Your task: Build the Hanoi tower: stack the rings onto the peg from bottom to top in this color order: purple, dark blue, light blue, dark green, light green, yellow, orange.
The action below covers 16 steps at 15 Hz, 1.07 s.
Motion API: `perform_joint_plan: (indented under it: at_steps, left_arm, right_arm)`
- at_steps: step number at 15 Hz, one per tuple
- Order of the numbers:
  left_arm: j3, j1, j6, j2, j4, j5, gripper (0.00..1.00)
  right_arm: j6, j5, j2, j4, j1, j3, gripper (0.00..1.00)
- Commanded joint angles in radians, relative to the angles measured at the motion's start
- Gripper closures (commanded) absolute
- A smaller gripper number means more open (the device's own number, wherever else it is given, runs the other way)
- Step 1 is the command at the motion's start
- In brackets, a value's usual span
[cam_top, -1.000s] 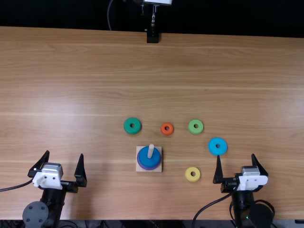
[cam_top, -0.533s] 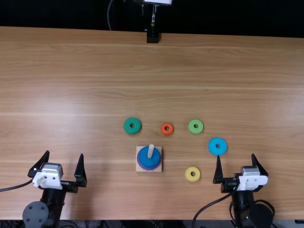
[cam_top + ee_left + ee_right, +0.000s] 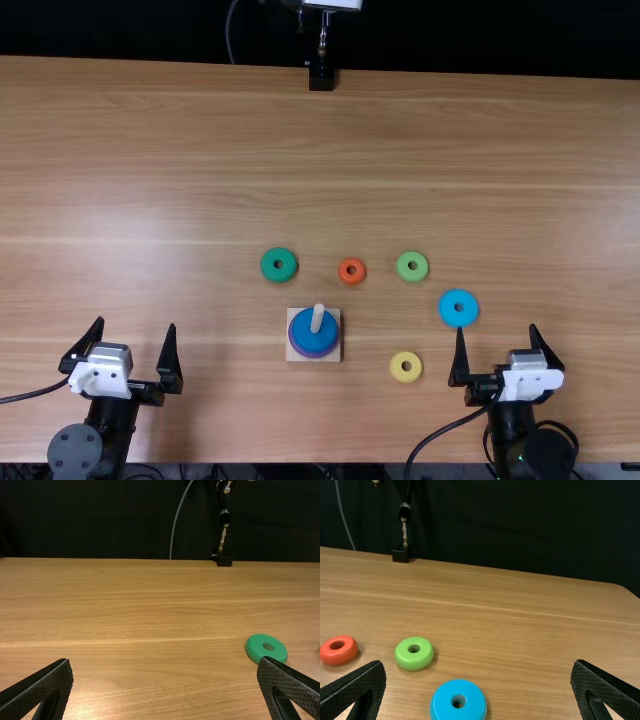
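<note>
Pincers, top view: left gripper (image 3: 136,323), lower left; right gripper (image 3: 497,328), lower right; both spread, empty. Below centre, peg (image 3: 318,317) bearing purple ring (image 3: 314,356) under dark blue ring (image 3: 313,338). Loose: dark green ring (image 3: 269,264), orange ring (image 3: 351,281), light green ring (image 3: 412,277), mid-frame; light blue ring (image 3: 459,320), right of centre; yellow ring (image 3: 406,379), lower right.

Left wrist view: jaws parted, dark green ring beyond.

Right wrist view: jaws parted, light blue ring nearby. I judge a careless approach could nudge it; off-centre release could snag it on the peg.
</note>
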Motion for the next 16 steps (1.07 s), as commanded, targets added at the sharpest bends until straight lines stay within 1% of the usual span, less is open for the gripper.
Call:
perform_joint_plan:
  at_steps: [1, 3, 4, 6, 7, 8, 10, 11, 13, 14, 16]
  left_arm:
    - [-0.044, 0.0, 0.012, -0.012, -0.005, 0.018, 0.0]
    - [-0.044, 0.0, 0.012, -0.012, -0.005, 0.018, 0.0]
    - [-0.044, -0.002, 0.012, -0.012, -0.005, 0.018, 0.0]
    - [-0.044, 0.0, 0.012, -0.012, -0.005, 0.018, 0.0]
    - [-0.044, 0.0, 0.012, -0.012, -0.005, 0.018, 0.0]
    - [-0.044, 0.0, 0.012, -0.012, -0.005, 0.018, 0.0]
    - [-0.044, -0.002, 0.012, -0.012, -0.005, 0.018, 0.0]
    - [-0.044, 0.0, 0.012, -0.012, -0.005, 0.018, 0.0]
    - [-0.044, 0.0, 0.012, -0.012, -0.005, 0.018, 0.0]
    - [-0.044, 0.0, 0.012, -0.012, -0.005, 0.018, 0.0]
    - [-0.044, 0.0, 0.012, -0.012, -0.005, 0.018, 0.0]
  right_arm:
    - [0.01, 0.005, -0.019, -0.012, -0.012, 0.061, 0.0]
    - [0.011, 0.001, -0.019, -0.011, -0.012, 0.194, 0.0]
    - [0.011, -0.01, 0.006, -0.012, -0.012, 0.258, 0.0]
    - [0.008, -0.045, 0.19, -0.016, -0.006, 0.397, 0.0]
    - [0.006, -0.052, 0.258, -0.014, -0.007, 0.458, 0.0]
    - [0.006, -0.052, 0.325, -0.014, -0.007, 0.51, 0.0]
    - [0.006, -0.037, 0.529, -0.025, 0.01, 0.578, 0.0]
    - [0.008, -0.037, 0.62, -0.04, 0.01, 0.596, 0.0]
    - [0.002, -0.046, 0.739, -0.046, 0.008, 0.619, 0.0]
    - [-0.002, -0.045, 0.791, -0.058, 0.011, 0.653, 0.0]
    - [-0.002, -0.05, 0.937, -0.173, 0.008, 0.731, 0.0]
